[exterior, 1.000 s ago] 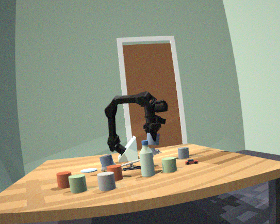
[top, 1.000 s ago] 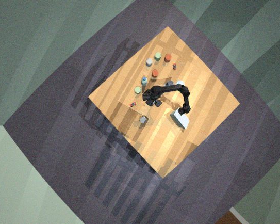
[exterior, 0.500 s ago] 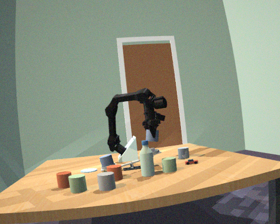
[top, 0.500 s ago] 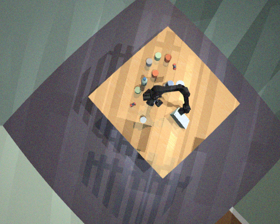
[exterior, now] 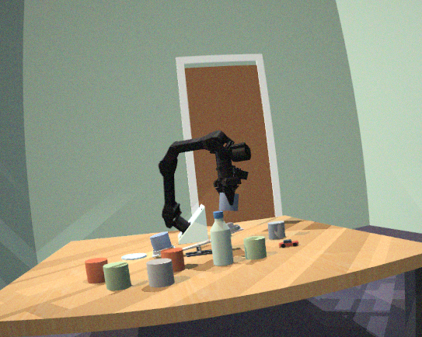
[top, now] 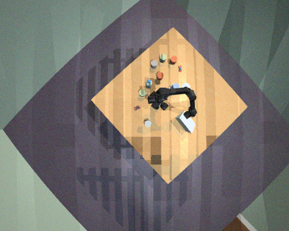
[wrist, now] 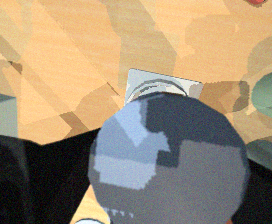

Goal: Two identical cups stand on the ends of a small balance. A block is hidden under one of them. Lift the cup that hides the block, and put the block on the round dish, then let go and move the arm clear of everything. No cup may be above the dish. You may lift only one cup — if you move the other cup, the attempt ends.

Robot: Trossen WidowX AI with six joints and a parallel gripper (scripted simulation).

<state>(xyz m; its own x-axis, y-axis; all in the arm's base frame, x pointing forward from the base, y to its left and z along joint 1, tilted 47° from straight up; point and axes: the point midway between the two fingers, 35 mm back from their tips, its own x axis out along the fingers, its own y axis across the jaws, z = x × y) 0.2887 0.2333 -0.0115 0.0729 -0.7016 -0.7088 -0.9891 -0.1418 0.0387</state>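
Observation:
My gripper (top: pixel 159 105) (exterior: pixel 229 199) (wrist: pixel 160 139) is shut on a blue cup (exterior: pixel 223 202) (wrist: pixel 202 172) and holds it in the air above the raised end of the balance (exterior: pixel 198 244) (wrist: pixel 192 89). The other blue cup (top: pixel 175 85) (exterior: pixel 160 242) stands on the balance's low end, leaning with the tilt. The white round dish (top: pixel 186 85) (exterior: pixel 134 256) lies on the table beside that cup. No block can be made out; the held cup covers part of the raised end in the wrist view.
A bottle (top: pixel 149 84) (exterior: pixel 221 245), a green cup (top: pixel 142 93) (exterior: pixel 255 248) and an orange cup (top: pixel 159 75) (exterior: pixel 174 259) stand near the balance. A grey cup (top: pixel 147 123) (exterior: pixel 276 230) and toy car (top: pixel 137 107) (exterior: pixel 288 244) are farther off. Several cups stand beyond the bottle.

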